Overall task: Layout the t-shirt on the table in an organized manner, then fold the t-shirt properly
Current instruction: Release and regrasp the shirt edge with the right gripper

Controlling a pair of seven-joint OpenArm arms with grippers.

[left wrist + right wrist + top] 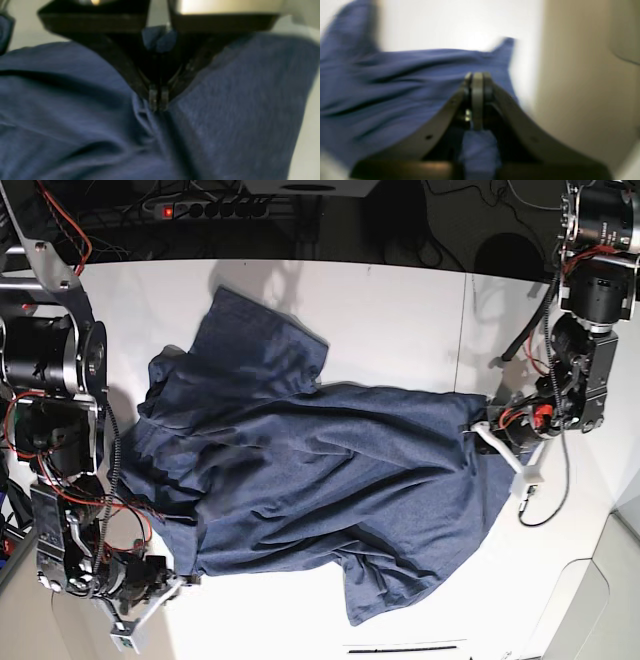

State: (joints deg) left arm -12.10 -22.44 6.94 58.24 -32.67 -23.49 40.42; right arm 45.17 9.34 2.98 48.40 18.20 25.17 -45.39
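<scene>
The left claw, closed on a pinch of the dark heathered navy-blue cotton t-shirt, grips one edge; the right claw is shut but empty above the opposite edge; seemingly to stretch it flat across the matte white desk, where it lies rumpled.
</scene>
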